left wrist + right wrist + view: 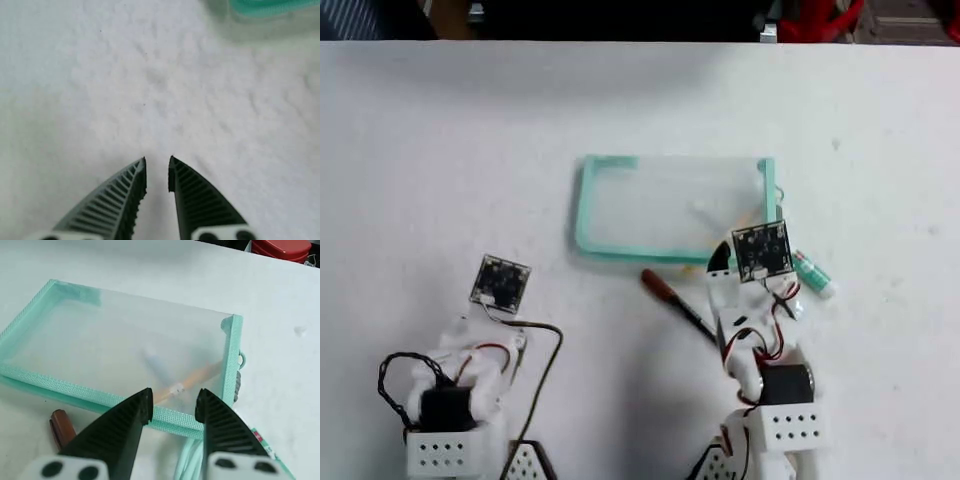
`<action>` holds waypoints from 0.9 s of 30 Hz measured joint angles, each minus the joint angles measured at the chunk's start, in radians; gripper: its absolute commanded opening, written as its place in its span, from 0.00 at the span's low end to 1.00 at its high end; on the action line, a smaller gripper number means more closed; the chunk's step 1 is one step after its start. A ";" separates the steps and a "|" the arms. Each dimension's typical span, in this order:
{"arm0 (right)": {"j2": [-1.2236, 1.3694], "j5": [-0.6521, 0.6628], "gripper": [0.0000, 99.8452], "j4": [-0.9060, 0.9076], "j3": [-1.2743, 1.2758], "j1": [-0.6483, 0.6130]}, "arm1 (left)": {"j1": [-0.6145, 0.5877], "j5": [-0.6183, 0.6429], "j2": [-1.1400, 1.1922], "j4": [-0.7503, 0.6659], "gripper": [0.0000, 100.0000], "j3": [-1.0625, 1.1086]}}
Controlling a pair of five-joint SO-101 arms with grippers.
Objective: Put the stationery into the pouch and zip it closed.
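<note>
A clear pouch with teal edging point(660, 205) lies flat at mid-table. Through its clear side point(125, 345) I see a yellowish pencil point(197, 376) and a pale pen point(156, 365). A brown-capped pen point(672, 298) lies on the table just in front of the pouch, and a green-and-white tube point(813, 273) lies off its right end. My right gripper point(173, 402) hangs open over the pouch's near edge by the right corner, holding nothing. My left gripper point(157, 172) sits low over bare table to the left of the pouch, its fingers a narrow gap apart and empty.
A dark zipper pull point(236, 382) and a teal cord point(187, 465) sit at the pouch's right end. The white table point(470, 150) stretches wide on the left and behind the pouch. Red items point(815, 18) lie beyond the far edge.
</note>
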 measured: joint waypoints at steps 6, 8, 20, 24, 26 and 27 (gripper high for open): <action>0.000 -0.002 0.15 0.000 0.000 0.028 | 0.000 0.000 0.000 0.000 0.09 0.000; 0.000 -0.002 0.15 0.000 0.000 0.026 | 0.000 0.000 0.000 0.000 0.09 0.000; 0.000 -0.002 0.15 0.000 0.000 0.034 | 0.000 0.000 0.000 0.000 0.09 0.000; 0.000 -0.002 0.15 0.000 0.000 0.034 | 0.000 0.000 0.000 0.000 0.09 0.000; 0.000 -0.002 0.15 0.000 0.000 0.034 | 0.000 0.000 0.000 0.000 0.09 0.000; 0.000 -0.002 0.15 0.000 0.000 0.034 | 0.000 0.000 0.000 0.000 0.09 0.000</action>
